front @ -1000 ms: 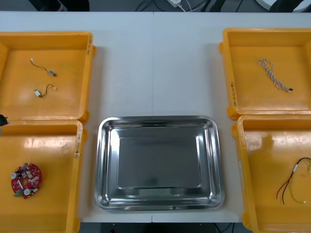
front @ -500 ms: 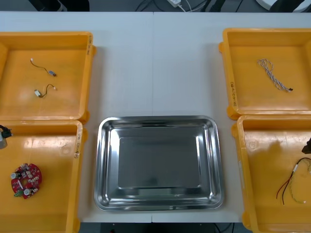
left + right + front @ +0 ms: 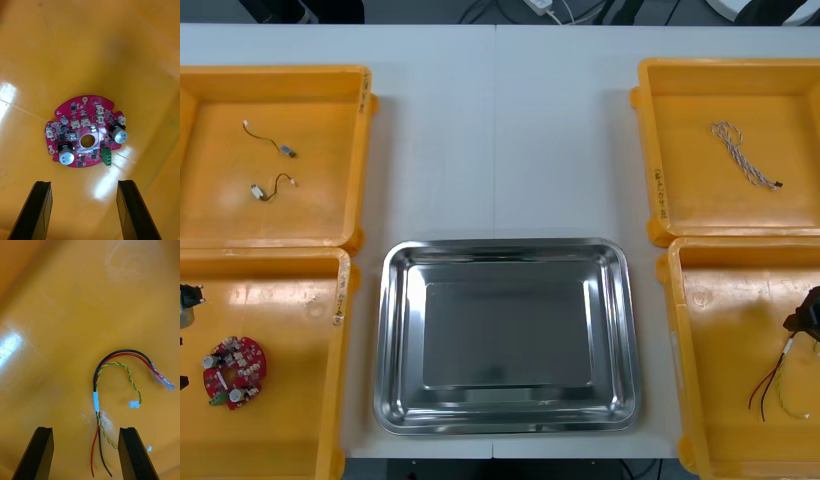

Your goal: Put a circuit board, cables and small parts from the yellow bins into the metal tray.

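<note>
**Both grippers open, each over its near bin**

The left gripper (image 3: 84, 183) hangs over the near left yellow bin (image 3: 300, 430). Its two black fingers (image 3: 37, 210) are spread wide, with nothing between them. The round red circuit board (image 3: 87, 131) lies flat on the floor of this bin, just ahead of the fingertips and about centred on the gap. No finger touches it.

The right gripper (image 3: 86, 429) hangs over the near right yellow bin (image 3: 720, 400). Its fingers are also spread apart and they hold nothing. The red and yellow cable (image 3: 96, 399) lies in a curve on the bin floor. Its loose red and black ends reach into the gap between the fingers, and its connector ends lie farther ahead.

The metal tray (image 3: 395, 340) stands on the worktop (image 3: 500, 130) between the two near bins, bare and shiny inside. In the far left yellow bin (image 3: 330, 100) lie two small metal parts (image 3: 257, 190) with thin dark wires, a little apart from each other. In the far right yellow bin (image 3: 680, 100) lies the twisted blue and white cable (image 3: 742, 155).
</note>
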`<control>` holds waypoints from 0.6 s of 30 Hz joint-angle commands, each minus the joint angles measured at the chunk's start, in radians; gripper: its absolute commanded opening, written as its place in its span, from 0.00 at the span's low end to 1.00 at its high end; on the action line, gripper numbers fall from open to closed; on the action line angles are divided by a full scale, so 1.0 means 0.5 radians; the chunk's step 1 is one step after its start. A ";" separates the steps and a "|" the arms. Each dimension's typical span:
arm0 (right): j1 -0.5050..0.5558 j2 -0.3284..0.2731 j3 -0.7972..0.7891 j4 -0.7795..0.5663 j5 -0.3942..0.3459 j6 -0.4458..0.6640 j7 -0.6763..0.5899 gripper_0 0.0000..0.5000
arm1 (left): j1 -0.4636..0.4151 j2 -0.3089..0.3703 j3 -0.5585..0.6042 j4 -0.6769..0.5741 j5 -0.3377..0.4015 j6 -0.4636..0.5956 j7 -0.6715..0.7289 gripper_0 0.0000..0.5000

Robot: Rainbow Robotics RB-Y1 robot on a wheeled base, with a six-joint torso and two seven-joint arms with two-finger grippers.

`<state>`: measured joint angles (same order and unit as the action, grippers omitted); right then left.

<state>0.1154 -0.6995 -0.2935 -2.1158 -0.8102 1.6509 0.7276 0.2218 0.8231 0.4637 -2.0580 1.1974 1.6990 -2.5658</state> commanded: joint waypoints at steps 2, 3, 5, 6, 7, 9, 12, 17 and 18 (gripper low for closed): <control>0.039 0.061 -0.042 0.093 0.010 -0.105 -0.019 1.00 | 0.090 -0.085 0.079 -0.004 -0.078 -0.109 -0.279 1.00; 0.039 0.065 -0.027 0.105 0.019 -0.126 -0.013 1.00 | 0.100 -0.097 0.082 -0.004 -0.085 -0.112 -0.279 1.00; 0.042 0.065 0.004 0.117 0.037 -0.160 -0.007 1.00 | 0.112 -0.112 0.085 -0.013 -0.094 -0.109 -0.279 1.00; 0.045 0.065 0.016 0.127 0.044 -0.185 -0.004 1.00 | 0.124 -0.124 0.082 -0.023 -0.112 -0.109 -0.279 1.00; 0.045 0.065 0.019 0.142 0.047 -0.203 0.002 1.00 | 0.133 -0.131 0.079 -0.038 -0.137 -0.109 -0.279 1.00; 0.045 0.065 0.026 0.160 0.053 -0.222 0.017 1.00 | 0.158 -0.140 0.079 -0.072 -0.161 -0.109 -0.279 1.00; 0.045 0.055 0.038 0.188 0.062 -0.240 0.048 1.00 | 0.198 -0.152 0.079 -0.121 -0.183 -0.100 -0.279 1.00; 0.045 0.018 0.099 0.194 0.087 -0.277 0.085 1.00 | 0.247 -0.207 0.082 -0.161 -0.207 -0.106 -0.279 1.00; 0.045 0.018 0.102 0.194 0.090 -0.277 0.091 1.00 | 0.250 -0.223 0.082 -0.161 -0.213 -0.109 -0.279 1.00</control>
<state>0.1186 -0.6698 -0.2695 -2.0170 -0.7774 1.5212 0.7343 0.3074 0.7447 0.4744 -2.1083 1.1059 1.6533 -2.6076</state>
